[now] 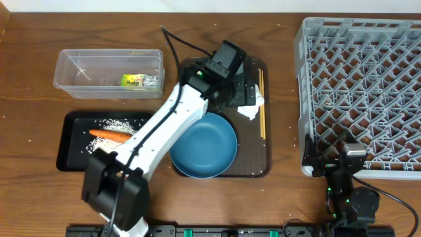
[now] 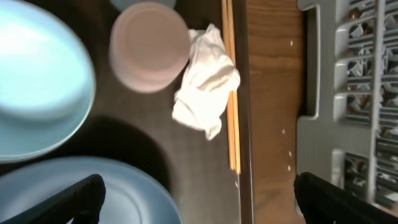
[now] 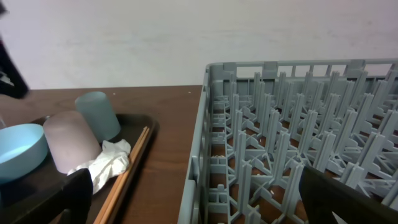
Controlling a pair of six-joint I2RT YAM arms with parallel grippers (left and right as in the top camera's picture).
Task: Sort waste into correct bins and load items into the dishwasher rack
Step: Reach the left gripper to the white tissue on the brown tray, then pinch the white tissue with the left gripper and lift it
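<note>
Crumpled white tissue [image 2: 205, 81] lies on flat brown tray [image 2: 137, 134], touching thin wooden chopsticks [image 2: 233, 124], beside pale pinkish-white cup [image 2: 149, 46]. I've L gripper [image 2: 199, 196] hovering above, fingers wide apart, nothing held; R gripper [image 3: 199, 193] wide, empty.

This is a robotics lab bench staged as a dish-clearing station. A bare wooden table [image 1: 283, 39] carries a brown serving tray [image 1: 253, 158] of tableware. Right of that tray stands a grey dishwasher rack [image 1: 362, 85]; left of it sit a clear tub [image 1: 92, 69] and a black tray [image 1: 69, 155]. A cabled left arm [image 1: 164, 125] and right arm [image 1: 348, 197] rise from the table's edge nearest the tray's front. Beyond the tray is a plain pale wall [image 3: 186, 37].
</note>
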